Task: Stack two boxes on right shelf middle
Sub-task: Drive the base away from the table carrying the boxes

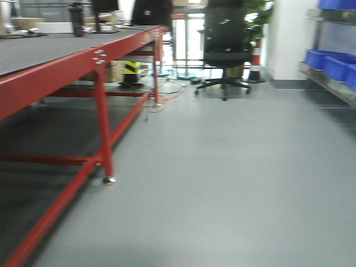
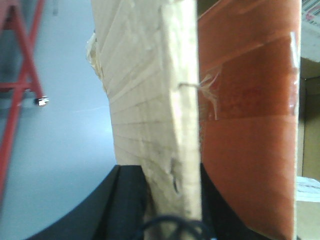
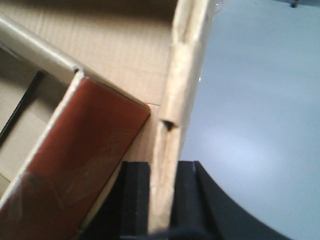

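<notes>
Right gripper (image 3: 162, 170) pads are clamped on a box (image 3: 115, 50) wall. Left gripper (image 2: 172, 175) pinches another wall the same way. You've got grey floor (image 1: 222, 194) below, red workbench (image 1: 100, 55) left, office chair (image 1: 224, 44) ahead, shelf (image 1: 328, 84) with blue bins (image 1: 334, 64) far right.

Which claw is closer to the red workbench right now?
Left. The left claw, clamped on a box wall, sees the workbench leg close by; the right claw grips another wall, with only floor beyond it.
</notes>
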